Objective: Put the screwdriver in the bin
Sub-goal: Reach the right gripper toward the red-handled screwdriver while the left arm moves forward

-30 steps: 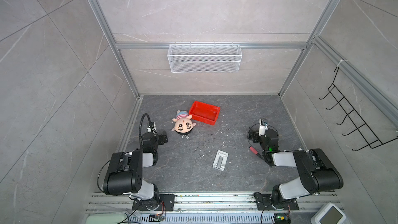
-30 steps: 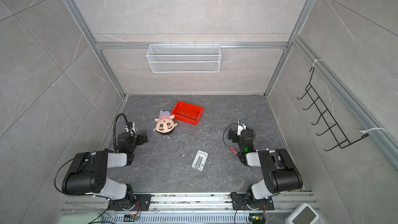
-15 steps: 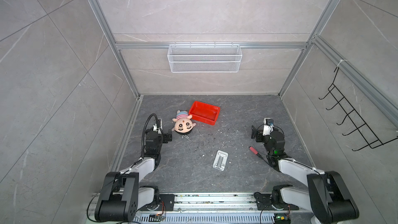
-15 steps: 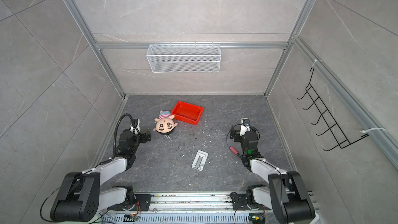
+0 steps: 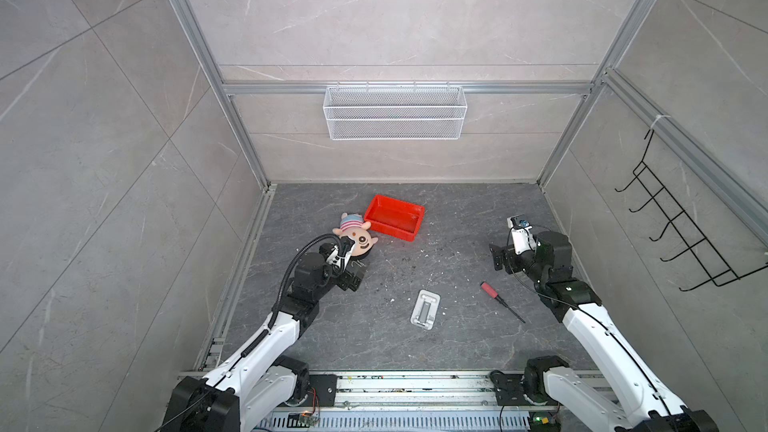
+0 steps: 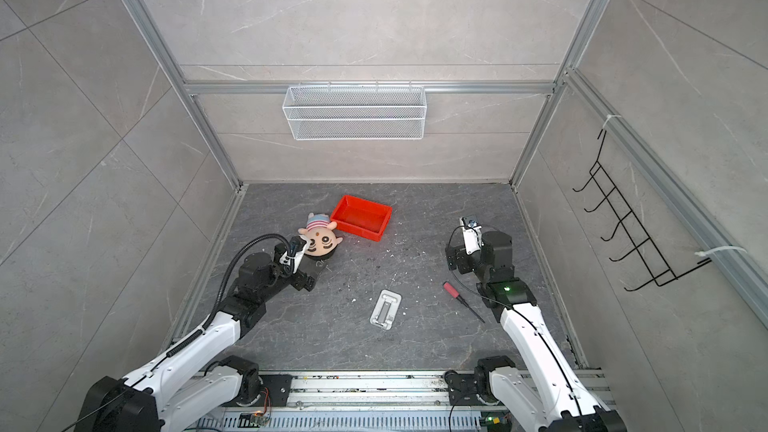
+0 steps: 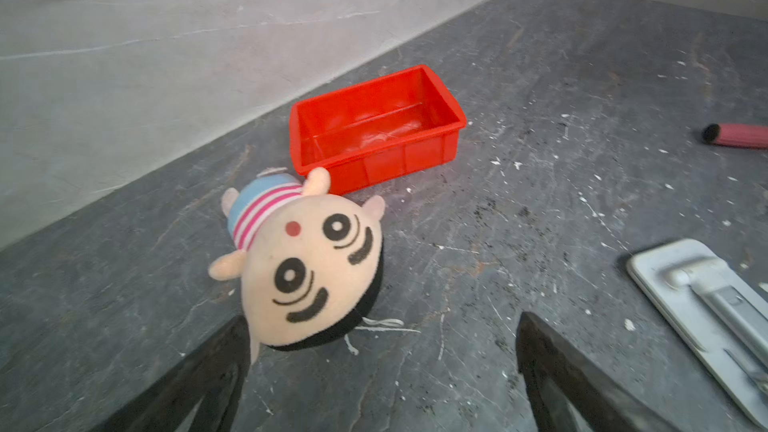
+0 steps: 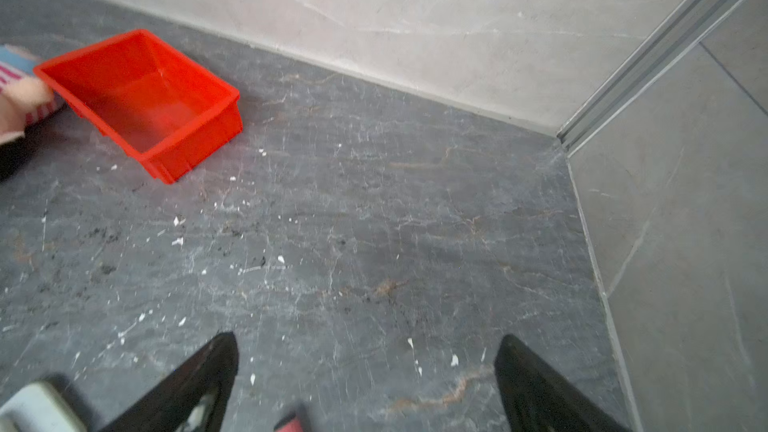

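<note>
On the dark surface (image 5: 374, 338), the screwdriver (image 5: 490, 289) lies near the right end effector (image 8: 365, 371), well apart from the empty bin (image 5: 395, 218); left end effector (image 7: 382, 351) and right both gape wide, holding nothing.

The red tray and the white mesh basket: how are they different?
The red tray is solid plastic, while the white wire-mesh basket is see-through mesh. The tray lies on the dark floor beside the plush toy; the basket hangs on the back wall. The tray looks shorter end to end than the long basket. Both are open-topped rectangles, and both look empty.
</note>
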Tool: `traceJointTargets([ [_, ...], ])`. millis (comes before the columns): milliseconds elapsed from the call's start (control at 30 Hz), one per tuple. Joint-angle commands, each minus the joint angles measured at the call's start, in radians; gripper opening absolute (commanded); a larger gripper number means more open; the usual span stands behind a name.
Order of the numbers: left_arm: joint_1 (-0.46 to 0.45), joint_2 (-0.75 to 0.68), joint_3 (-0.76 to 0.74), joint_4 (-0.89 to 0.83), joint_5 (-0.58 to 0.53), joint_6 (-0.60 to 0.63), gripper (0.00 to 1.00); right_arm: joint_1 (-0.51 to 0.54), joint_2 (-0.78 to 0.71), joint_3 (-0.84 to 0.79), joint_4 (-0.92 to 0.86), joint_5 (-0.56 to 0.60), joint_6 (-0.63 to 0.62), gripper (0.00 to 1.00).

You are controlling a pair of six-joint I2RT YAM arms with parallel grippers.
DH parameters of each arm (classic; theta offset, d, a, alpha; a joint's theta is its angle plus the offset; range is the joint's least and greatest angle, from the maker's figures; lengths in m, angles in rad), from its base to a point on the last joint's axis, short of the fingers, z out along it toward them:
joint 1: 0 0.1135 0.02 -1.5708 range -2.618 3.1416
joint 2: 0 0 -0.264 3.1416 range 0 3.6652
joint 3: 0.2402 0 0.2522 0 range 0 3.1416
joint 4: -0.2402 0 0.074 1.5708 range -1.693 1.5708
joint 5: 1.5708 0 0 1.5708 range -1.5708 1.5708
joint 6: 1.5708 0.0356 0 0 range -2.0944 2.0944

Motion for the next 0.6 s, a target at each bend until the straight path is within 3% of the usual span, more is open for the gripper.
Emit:
traceJointTargets([
  [0, -0.037, -0.019, 0.030, -0.047, 0.108, 0.041, 1.00, 0.002, 0.010, 0.064, -0.254, -0.031, -0.117, 0.99],
  [300, -0.188, 0.023, 0.067, -0.051, 0.135, 0.048, 1.00, 0.021, 0.090, 0.150, -0.462, -0.060, -0.251, 0.98],
  [567, -0.347, 0.122, 0.096, -0.038, 0.087, 0.089, 1.00, 0.087, 0.201, 0.136, -0.457, 0.091, -0.195, 0.99],
])
